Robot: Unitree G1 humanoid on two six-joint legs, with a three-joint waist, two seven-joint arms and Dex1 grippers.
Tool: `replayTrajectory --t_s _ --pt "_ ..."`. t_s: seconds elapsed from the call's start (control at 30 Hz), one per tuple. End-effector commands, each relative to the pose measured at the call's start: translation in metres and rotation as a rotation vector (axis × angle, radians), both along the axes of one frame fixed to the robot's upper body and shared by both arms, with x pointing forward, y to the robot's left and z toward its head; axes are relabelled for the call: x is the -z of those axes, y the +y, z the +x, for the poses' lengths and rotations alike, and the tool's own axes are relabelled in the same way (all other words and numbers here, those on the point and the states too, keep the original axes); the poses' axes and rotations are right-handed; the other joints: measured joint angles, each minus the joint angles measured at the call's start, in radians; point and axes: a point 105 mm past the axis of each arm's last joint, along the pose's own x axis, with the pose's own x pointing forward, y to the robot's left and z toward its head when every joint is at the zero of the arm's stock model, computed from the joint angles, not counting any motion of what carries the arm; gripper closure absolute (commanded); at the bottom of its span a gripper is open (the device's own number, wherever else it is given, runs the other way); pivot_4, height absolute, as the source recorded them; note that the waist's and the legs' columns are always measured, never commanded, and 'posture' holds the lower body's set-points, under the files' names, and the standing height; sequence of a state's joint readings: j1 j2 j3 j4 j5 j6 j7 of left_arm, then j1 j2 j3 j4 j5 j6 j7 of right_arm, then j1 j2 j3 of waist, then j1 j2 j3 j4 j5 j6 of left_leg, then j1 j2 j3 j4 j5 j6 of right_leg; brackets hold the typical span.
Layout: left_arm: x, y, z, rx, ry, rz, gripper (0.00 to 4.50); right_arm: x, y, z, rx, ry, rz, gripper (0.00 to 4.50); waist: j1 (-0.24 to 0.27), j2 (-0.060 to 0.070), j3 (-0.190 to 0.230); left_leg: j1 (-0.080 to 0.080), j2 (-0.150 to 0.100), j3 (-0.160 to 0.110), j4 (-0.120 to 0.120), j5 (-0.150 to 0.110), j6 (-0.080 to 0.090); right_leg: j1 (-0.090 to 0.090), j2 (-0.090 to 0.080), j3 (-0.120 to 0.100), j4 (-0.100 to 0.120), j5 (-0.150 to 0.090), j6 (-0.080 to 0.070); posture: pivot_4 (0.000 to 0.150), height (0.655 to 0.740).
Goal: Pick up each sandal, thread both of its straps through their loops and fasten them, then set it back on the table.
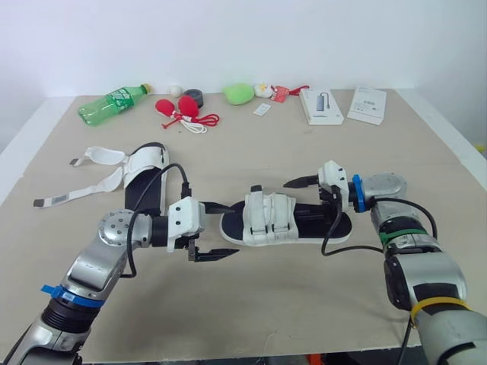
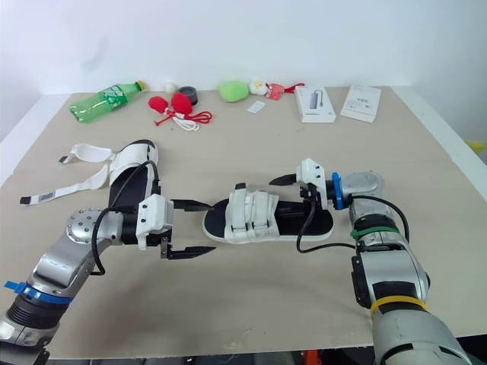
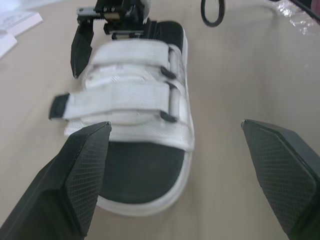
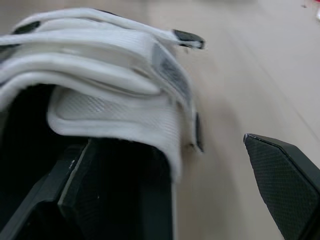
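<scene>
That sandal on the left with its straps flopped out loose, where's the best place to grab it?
Probably the bare black sole end of the unfastened sandal, pinched across its width from above by the open left pincer, which is nearest. The loose straps trail off to the robot's left, so a grip there leaves them free for threading.

I am looking down on a broad table with a plain, matte tan top and a paler rim along its left and right sides. Behind its far edge a bare white wall runs the whole width. Past the left side lies a pale strip; I cannot tell whether it is floor. The light is even and soft, casting only faint shadows on the tabletop.
</scene>
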State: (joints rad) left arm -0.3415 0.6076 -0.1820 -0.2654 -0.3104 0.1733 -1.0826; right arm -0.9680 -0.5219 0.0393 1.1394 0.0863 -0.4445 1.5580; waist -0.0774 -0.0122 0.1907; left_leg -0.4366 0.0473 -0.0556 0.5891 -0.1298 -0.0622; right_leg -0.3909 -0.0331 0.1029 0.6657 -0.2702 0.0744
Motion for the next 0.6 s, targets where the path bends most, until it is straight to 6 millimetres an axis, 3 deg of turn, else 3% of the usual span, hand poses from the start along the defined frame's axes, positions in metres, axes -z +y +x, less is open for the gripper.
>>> replayTrajectory --t_s 0.03,0.1,0.2,0.23,0.3,0.33,0.43,0.47,0.6 --pt "-0.009 -0.003 -0.003 0.013 -0.062 0.0 0.18 -0.011 0.008 -0.004 -0.068 -0.027 0.043 0.0 0.0 0.0 0.0 0.0 0.0 0.0 0.0 0.0 0.0 0.0 0.0 0.0 0.0 0.0 0.0 0.15 0.74" --pt "-0.009 -0.003 -0.002 0.007 -0.064 0.001 0.18 -0.011 0.011 -0.004 -0.071 -0.016 0.05 0.0 0.0 0.0 0.0 0.0 0.0 0.0 0.0 0.0 0.0 0.0 0.0 0.0 0.0 0.0 0.0 0.15 0.74" --pt "-0.008 -0.002 -0.001 -0.003 -0.066 0.003 0.0 -0.009 0.012 -0.003 -0.07 -0.003 0.049 0.64 0.0 0.0 0.0 0.0 0.0 0.0 0.0 0.0 0.0 0.0 0.0 0.0 0.0 0.0 0.0 0.15 0.74" --pt "-0.007 -0.001 -0.001 -0.008 -0.066 0.005 0.0 -0.008 0.011 -0.004 -0.069 -0.001 0.049 1.19 0.0 0.0 0.0 0.0 0.0 0.0 0.0 0.0 0.0 0.0 0.0 0.0 0.0 0.0 0.0 0.15 0.74" --pt "-0.005 -0.001 -0.002 -0.013 -0.064 0.006 0.0 -0.007 0.011 -0.004 -0.069 0.002 0.048 1.81 0.0 0.0 0.0 0.0 0.0 0.0 0.0 0.0 0.0 0.0 0.0 0.0 0.0 0.0 0.0 0.15 0.74" --pt "-0.004 -0.001 -0.002 -0.015 -0.063 0.007 0.0 -0.007 0.011 -0.004 -0.069 0.007 0.05 2.47 0.0 0.0 0.0 0.0 0.0 0.0 0.0 0.0 0.0 0.0 0.0 0.0 0.0 0.0 0.0 0.15 0.74" --pt "-0.001 -0.001 -0.003 -0.02 -0.057 0.008 0.0 -0.005 0.013 -0.005 -0.075 0.016 0.05 3.7 0.0 0.0 0.0 0.0 0.0 0.0 0.0 0.0 0.0 0.0 0.0 0.0 0.0 0.0 0.0 0.15 0.74" --pt "0.0 -0.001 -0.004 -0.021 -0.056 0.009 0.0 -0.004 0.013 -0.006 -0.077 0.018 0.051 4.36 0.0 0.0 0.0 0.0 0.0 0.0 0.0 0.0 0.0 0.0 0.0 0.0 0.0 0.0 0.0 0.15 0.74" --pt "0.001 -0.001 -0.003 -0.024 -0.056 0.01 0.0 -0.004 0.014 -0.006 -0.077 0.025 0.056 4.36 0.0 0.0 0.0 0.0 0.0 0.0 0.0 0.0 0.0 0.0 0.0 0.0 0.0 0.0 0.0 0.15 0.74"
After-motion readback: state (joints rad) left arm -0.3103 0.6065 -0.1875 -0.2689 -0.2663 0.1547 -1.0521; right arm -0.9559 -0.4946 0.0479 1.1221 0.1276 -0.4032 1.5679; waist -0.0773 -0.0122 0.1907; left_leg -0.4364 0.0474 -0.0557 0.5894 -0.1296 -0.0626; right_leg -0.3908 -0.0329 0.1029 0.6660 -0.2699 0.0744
